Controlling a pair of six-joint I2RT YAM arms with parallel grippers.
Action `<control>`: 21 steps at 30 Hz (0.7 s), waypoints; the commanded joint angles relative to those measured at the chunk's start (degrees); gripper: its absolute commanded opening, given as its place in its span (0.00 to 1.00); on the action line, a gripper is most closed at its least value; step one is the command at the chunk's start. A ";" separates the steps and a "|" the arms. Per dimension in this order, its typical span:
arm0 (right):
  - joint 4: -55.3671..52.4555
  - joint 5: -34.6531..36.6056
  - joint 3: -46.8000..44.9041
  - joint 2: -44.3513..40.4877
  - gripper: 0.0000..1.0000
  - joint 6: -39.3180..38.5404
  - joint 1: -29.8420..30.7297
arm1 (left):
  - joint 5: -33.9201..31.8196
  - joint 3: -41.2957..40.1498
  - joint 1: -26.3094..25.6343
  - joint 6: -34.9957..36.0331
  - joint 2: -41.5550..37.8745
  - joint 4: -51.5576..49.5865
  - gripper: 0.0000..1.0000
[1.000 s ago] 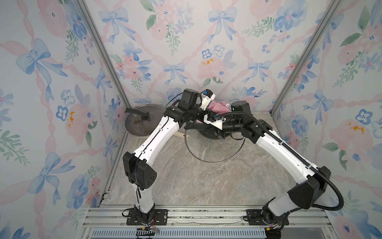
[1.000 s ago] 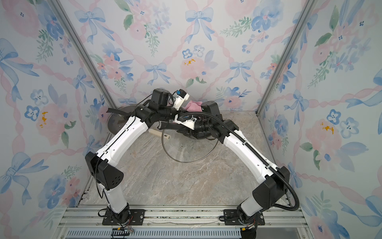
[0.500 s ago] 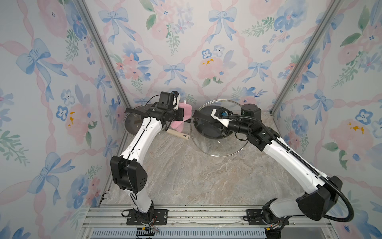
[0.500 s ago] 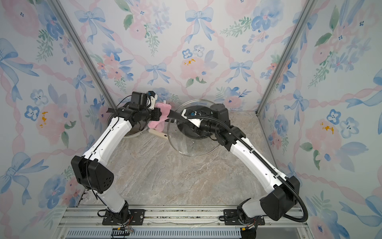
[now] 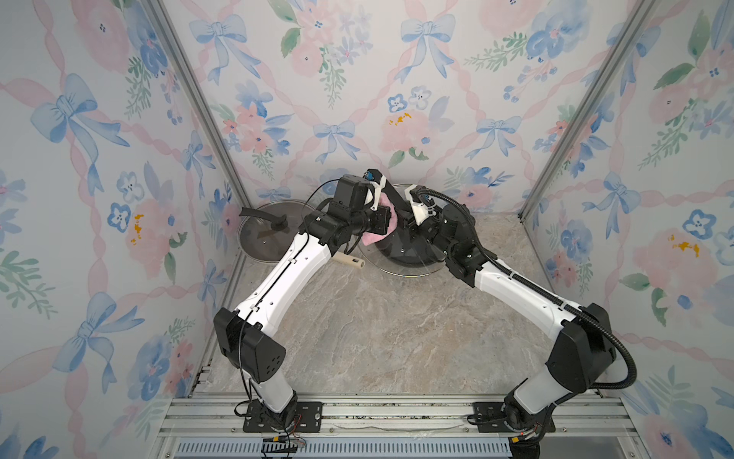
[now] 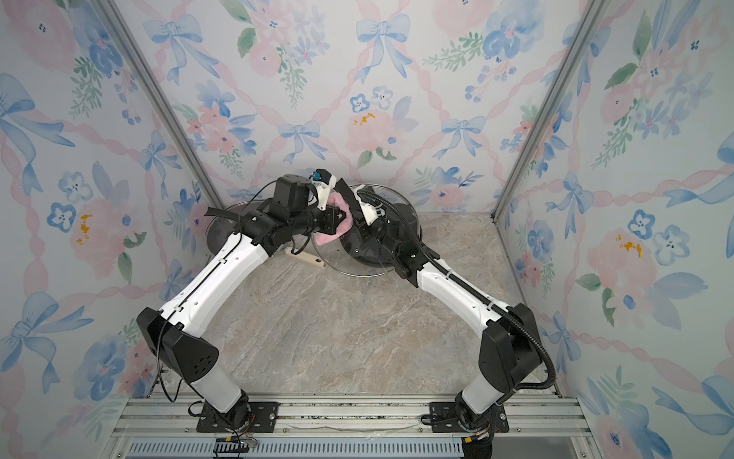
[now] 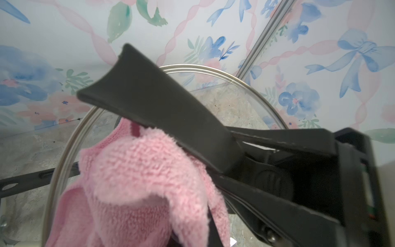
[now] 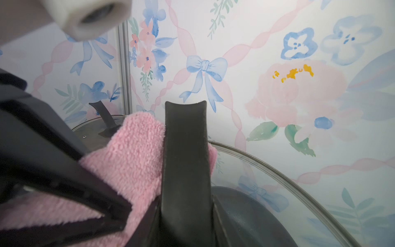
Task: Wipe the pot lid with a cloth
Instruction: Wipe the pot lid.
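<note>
The pot lid [image 5: 401, 274] [image 6: 357, 274] is clear glass with a metal rim and a black upright handle [image 8: 184, 160] [image 7: 160, 107]. It hangs tilted over a black pan [image 5: 413, 254] at the back. My right gripper [image 5: 413, 222] [image 6: 363, 226] is shut on that handle. The pink fuzzy cloth [image 5: 377, 232] [image 6: 333, 234] [image 7: 139, 181] [image 8: 132, 160] is pinched in my left gripper [image 5: 383, 222] [image 6: 337, 220], which is shut on it. The cloth lies against the glass beside the handle and hides the left fingertips.
A second glass lid [image 5: 262, 238] [image 6: 218, 238] [image 8: 94, 132] with a black handle leans in the back left corner. A beige handle [image 5: 351, 261] [image 6: 310, 259] sticks out under my left forearm. Patterned walls close in the back and both sides.
Half a second ago my left arm was swung left, away from the lid, with the cloth. It has come back right and the cloth is on the glass again.
</note>
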 commanded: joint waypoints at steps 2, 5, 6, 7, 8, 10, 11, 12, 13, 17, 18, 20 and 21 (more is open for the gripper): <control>13.90 4.80 1.90 -4.79 0.00 4.20 -1.44 | -4.77 -3.14 2.71 -0.89 0.84 0.10 0.04; 12.56 10.09 0.71 -6.08 0.00 8.56 -3.65 | -6.88 -5.24 5.19 -1.88 -0.97 0.13 0.03; 11.97 11.86 0.50 -6.20 0.00 10.08 -4.32 | -7.34 -5.36 5.32 -1.35 -1.51 0.14 0.03; 11.64 13.90 0.42 -6.05 0.00 11.60 -4.82 | -7.06 -5.20 5.01 -0.58 -1.99 0.06 0.04; 11.72 15.10 0.45 -5.75 0.00 12.92 -5.15 | -6.50 -4.86 4.39 -0.18 -2.18 0.16 0.03; 12.79 18.81 0.87 -4.19 0.00 16.05 -5.19 | -5.30 -3.15 1.70 1.58 -1.81 0.14 0.04; 13.30 20.32 1.38 -3.21 0.00 17.66 -5.22 | -5.01 -2.32 0.22 2.05 -1.35 0.14 0.04; 13.64 22.12 2.05 -1.99 0.00 19.70 -5.22 | -4.31 -0.83 -1.42 2.56 -0.66 0.12 0.04; 13.98 24.30 2.85 -0.69 0.00 21.50 -4.92 | -3.51 0.39 -2.92 3.17 0.19 0.06 0.04; 16.60 29.97 6.53 5.08 0.00 26.55 -3.69 | -3.72 4.04 -5.78 2.38 2.34 0.13 0.04; 15.92 31.26 8.10 6.53 0.00 28.08 -3.39 | -3.29 4.62 -6.05 2.04 2.92 0.08 0.04; 13.50 31.84 11.39 8.90 0.00 31.17 -3.13 | -2.70 5.34 -6.91 1.68 4.13 0.14 0.04; 12.33 31.99 12.78 10.13 0.00 33.12 -3.24 | -2.56 5.49 -7.53 1.46 4.86 0.14 0.04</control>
